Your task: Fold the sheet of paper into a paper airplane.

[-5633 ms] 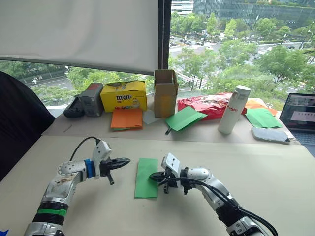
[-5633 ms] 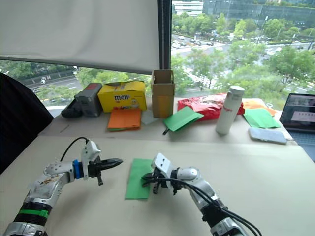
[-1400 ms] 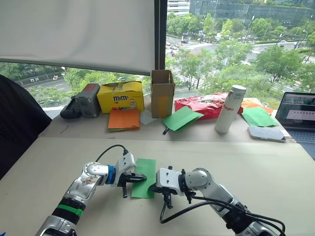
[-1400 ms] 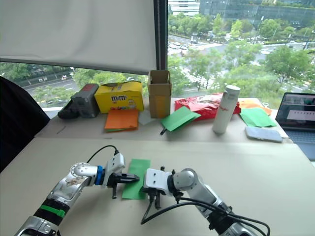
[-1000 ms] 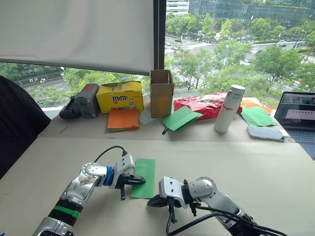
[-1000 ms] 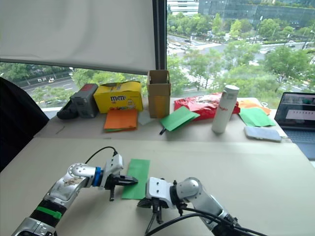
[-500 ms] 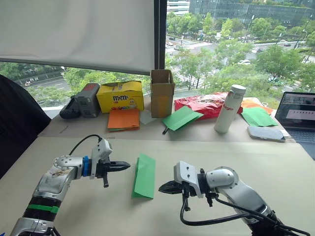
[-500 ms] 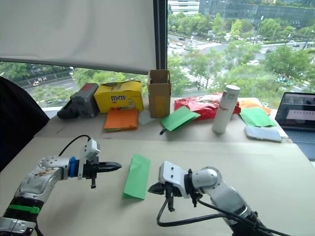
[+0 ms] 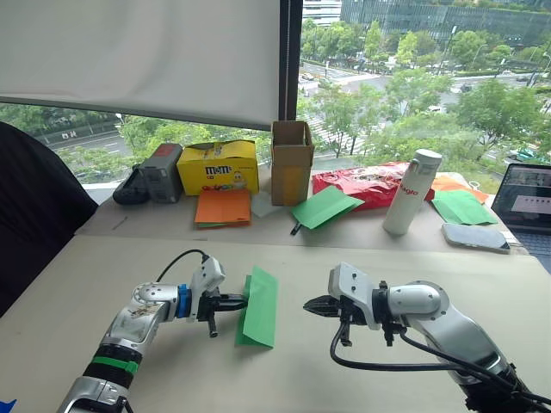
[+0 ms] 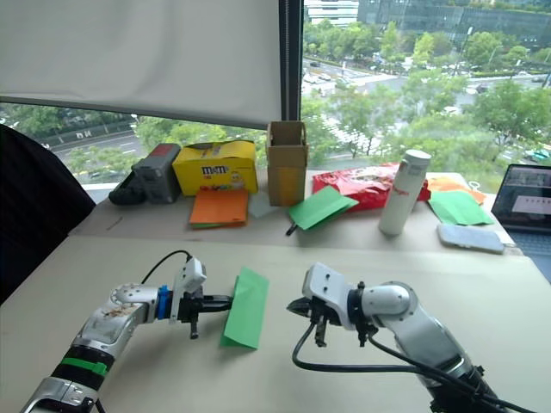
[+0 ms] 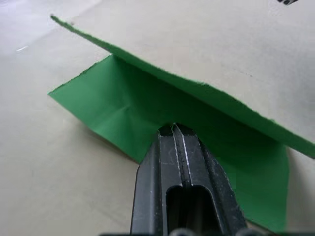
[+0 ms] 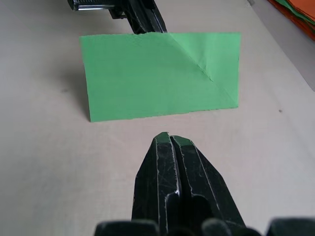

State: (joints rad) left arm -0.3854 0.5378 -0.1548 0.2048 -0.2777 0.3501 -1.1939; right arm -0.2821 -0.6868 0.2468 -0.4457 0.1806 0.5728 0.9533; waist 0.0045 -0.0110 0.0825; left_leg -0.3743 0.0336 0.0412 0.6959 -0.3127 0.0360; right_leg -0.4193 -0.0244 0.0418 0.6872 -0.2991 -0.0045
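The sheet of paper (image 9: 261, 303) is bright green and folded in half lengthwise on the tan table, its upper flap raised so it opens toward my left arm. Diagonal crease lines cross one end of the sheet of paper (image 12: 162, 73). My left gripper (image 9: 244, 301) is shut, and its tip pokes into the open fold, resting on the lower layer of the sheet of paper (image 11: 123, 105) under the raised flap. My right gripper (image 9: 308, 304) is shut and holds nothing, a short gap to the right of the paper. The right gripper (image 12: 169, 136) points straight at the flap.
On the ledge behind the table are orange paper sheets (image 9: 222, 206), a yellow candy box (image 9: 217, 168), an open cardboard box (image 9: 292, 162), more green sheets (image 9: 325, 206), a red bag (image 9: 362, 185), a white bottle (image 9: 411, 191), a phone (image 9: 478, 237) and a laptop (image 9: 527, 206).
My left gripper has moved right, from clear of the paper into its open fold. The right gripper has drawn back from the paper, and the flap stands higher than a second ago.
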